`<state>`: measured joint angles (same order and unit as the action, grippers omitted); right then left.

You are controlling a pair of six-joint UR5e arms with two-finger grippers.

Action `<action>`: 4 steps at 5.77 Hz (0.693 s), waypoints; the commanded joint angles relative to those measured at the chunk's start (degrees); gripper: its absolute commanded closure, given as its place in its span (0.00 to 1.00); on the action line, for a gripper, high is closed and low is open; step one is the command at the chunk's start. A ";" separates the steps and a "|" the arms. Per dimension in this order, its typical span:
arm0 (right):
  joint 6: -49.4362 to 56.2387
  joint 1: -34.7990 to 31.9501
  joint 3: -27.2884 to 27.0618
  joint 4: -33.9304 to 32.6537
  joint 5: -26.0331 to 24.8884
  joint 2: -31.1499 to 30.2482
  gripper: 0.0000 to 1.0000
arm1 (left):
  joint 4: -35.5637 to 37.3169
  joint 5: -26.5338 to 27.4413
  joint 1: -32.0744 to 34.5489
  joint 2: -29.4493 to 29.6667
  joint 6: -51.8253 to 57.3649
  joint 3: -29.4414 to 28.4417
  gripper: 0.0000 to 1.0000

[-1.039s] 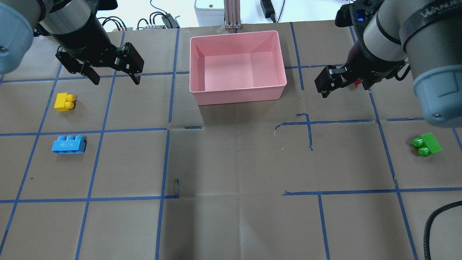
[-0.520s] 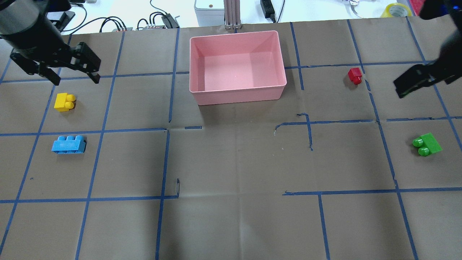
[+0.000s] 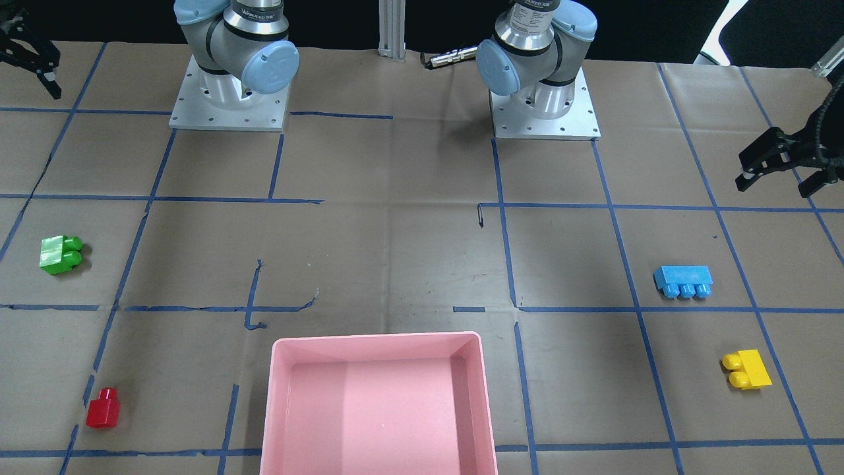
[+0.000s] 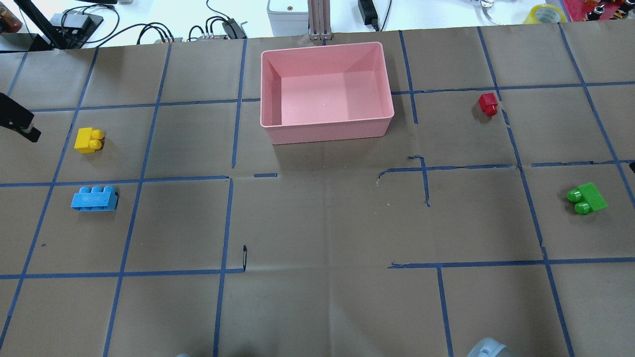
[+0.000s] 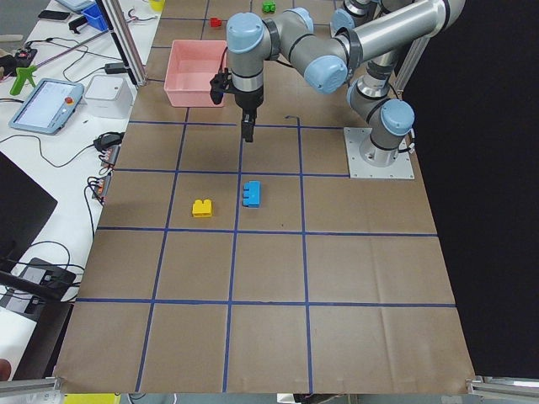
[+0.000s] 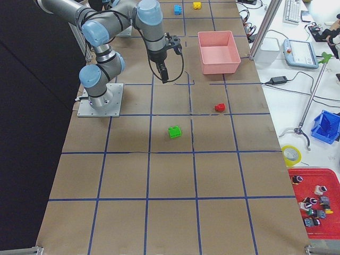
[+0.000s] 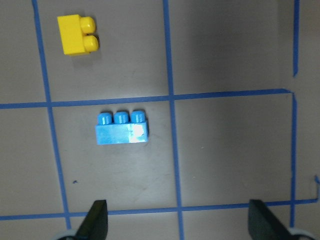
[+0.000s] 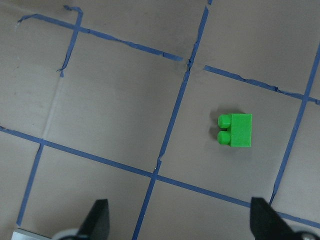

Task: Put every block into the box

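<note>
With left jaws and right jaws spread empty, centre them respectively over blue three-stud brick (image 7: 122, 131) at 11 o'clock, green two-stud brick (image 8: 236, 130) at 1 o'clock.

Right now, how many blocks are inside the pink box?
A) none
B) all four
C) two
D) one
A: the pink box has nothing inside it, and the yellow block, blue block, red block and green block all lie outside it on the table.
</note>
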<state>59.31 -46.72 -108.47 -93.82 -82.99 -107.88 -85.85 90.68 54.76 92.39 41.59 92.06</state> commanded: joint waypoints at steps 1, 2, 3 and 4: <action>2.38 7.31 -13.87 -18.21 0.81 0.22 0.00 | 7.32 -0.06 -4.31 -0.71 6.56 6.87 0.01; 2.13 8.82 -17.18 -23.89 0.81 2.22 0.00 | 7.53 -0.15 -4.05 0.24 11.71 8.04 0.01; 2.65 9.01 -16.60 -25.00 0.90 8.33 0.00 | 7.27 -0.15 -3.53 0.77 21.33 8.31 0.01; 2.65 9.01 -15.99 -33.62 1.25 15.96 0.01 | 7.19 -0.06 -2.04 0.52 32.74 8.49 0.01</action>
<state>61.85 -37.88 -124.66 -121.17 -81.98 -98.24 -78.63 90.56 51.67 92.90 64.77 100.25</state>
